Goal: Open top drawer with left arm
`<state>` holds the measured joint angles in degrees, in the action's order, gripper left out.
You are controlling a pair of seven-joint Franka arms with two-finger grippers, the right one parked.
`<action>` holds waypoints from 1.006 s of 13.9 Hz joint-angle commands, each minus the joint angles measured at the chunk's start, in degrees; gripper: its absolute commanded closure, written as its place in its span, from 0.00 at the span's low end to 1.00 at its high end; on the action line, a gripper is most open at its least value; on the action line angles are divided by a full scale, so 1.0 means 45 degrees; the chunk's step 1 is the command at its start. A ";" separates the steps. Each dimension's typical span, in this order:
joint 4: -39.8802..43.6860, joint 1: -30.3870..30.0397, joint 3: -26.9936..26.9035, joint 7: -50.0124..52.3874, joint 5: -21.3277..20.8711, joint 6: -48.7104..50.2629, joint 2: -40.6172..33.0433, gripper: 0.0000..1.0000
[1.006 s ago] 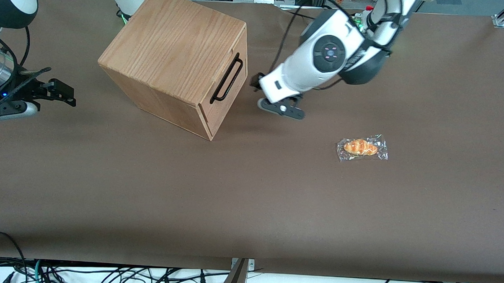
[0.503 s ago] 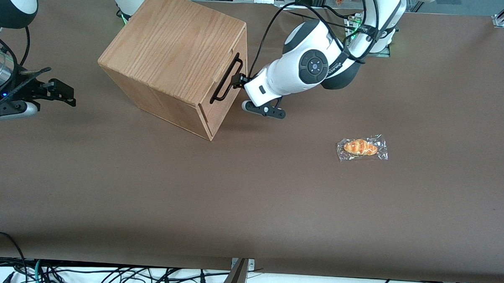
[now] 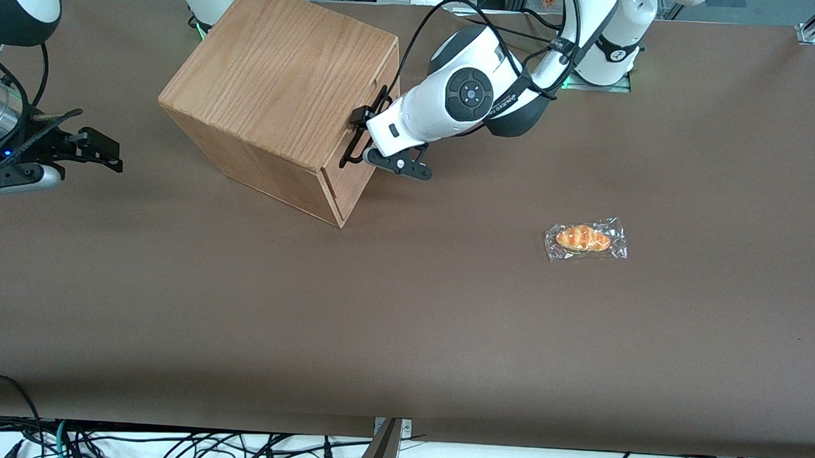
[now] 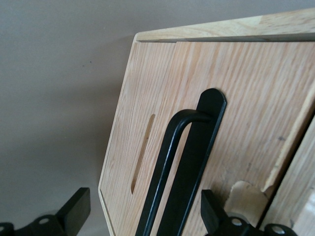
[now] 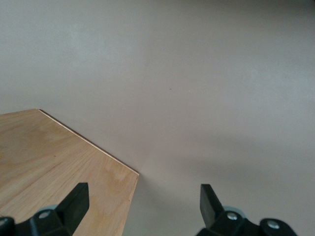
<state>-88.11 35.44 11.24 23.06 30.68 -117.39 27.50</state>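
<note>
Claw [image 4: 142,216] on the left arm [image 3: 466,99] is basically parked right at the drawer front now, fingers spread wide and holding nothing. In the wrist view you can see one finger [image 4: 74,214] out over the bare bench [image 3: 404,310] and the other one hard up near the wood face, and the black bar handle [image 4: 170,172] runs straight down the gap between them. So the bar sits inside the open span, not gripped yet as far as I can tell.

What matters here is the handle's long axis. It runs along the drawer face, across the line from finger to finger, so the fingers sit on either side of the bar rather than at its ends. That's the lineup you want for pinching it.

The top drawer [image 3: 374,129] looks fully shut, its front flush with the wooden box [image 3: 277,82], and it faces toward the working arm's end of the bench. From the front view the claw [image 3: 365,134] sits directly in front of that face, right at the handle [image 3: 356,149].

My guess is the next bit is just close on the bar, then pull straight back away from the box face. A skewed pull might drag the whole box instead, since nothing seems to pin it down.

There's a wrapped pastry [image 3: 585,239] well away from the claw, not in play.
</note>
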 commanded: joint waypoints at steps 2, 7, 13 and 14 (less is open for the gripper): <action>0.0459 0.0191 -0.0174 -0.0670 -0.0195 -0.0007 0.0394 0.00; 0.0497 0.0172 -0.0193 -0.0768 -0.0663 -0.0027 0.0608 0.00; 0.0810 0.0113 -0.0252 -0.0710 -0.1290 -0.0124 0.0784 0.00; 0.0810 0.0094 -0.0271 -0.0710 -0.1444 -0.0124 0.0784 0.00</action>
<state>-86.41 35.44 10.62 20.61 26.10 -118.13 30.00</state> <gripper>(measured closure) 0.000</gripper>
